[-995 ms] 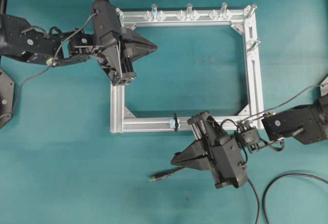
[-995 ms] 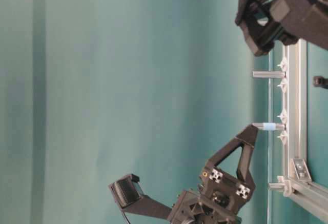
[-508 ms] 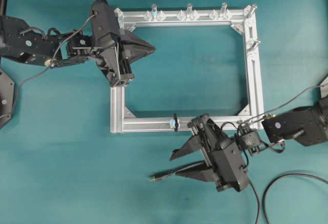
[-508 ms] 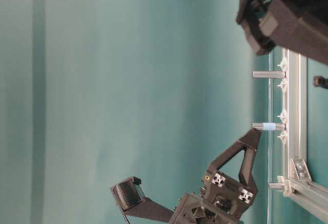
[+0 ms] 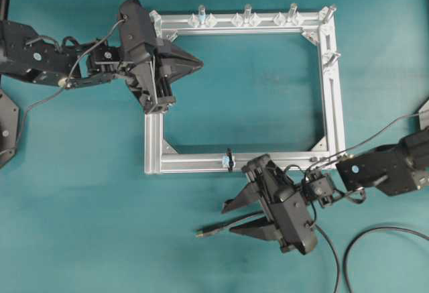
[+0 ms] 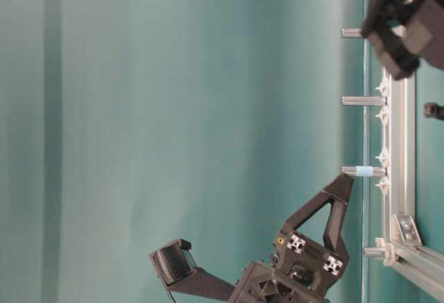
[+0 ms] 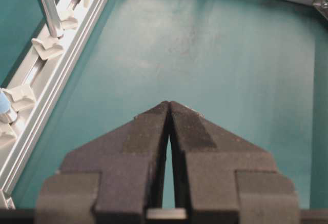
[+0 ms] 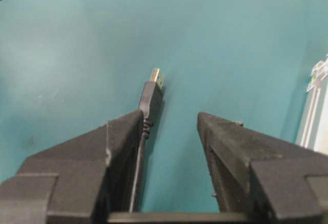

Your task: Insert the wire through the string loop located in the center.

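Teal matting covers the table [image 5: 80, 206] from edge to edge, and a rectangular silver aluminium frame [image 5: 332, 98] lies flat on it, with short upright posts [image 5: 247, 13] clipped along its far bar.

On the frame's near bar, roughly at mid-length, sits the string loop [image 5: 230, 159], a small black band wrapped around the bar with a pale bluish piece just to its left.

Below that bar, off the frame, the wire [image 5: 224, 226] lies on the table, its metallic plug tip [image 5: 200, 234] pointing left in the overhead view. Farther right, more of the black cable curves along the table near the bottom edge.

The right hand [image 5: 231, 217] is low over the wire with its jaws spread wide apart. In the right wrist view, the plug tip [image 8: 156, 77] and the black plug body stick out ahead of the fingers [image 8: 125, 131], with the cable running back along the inner face of the left-hand finger. Whether it touches that finger cannot be told; the opposite finger stands well clear, so nothing is clamped.

The left hand [image 5: 200, 63] is at the frame's far left corner, pointing into the frame's interior. The left wrist view shows its fingertips [image 7: 156, 115] pressed together with nothing between them, above bare mat.
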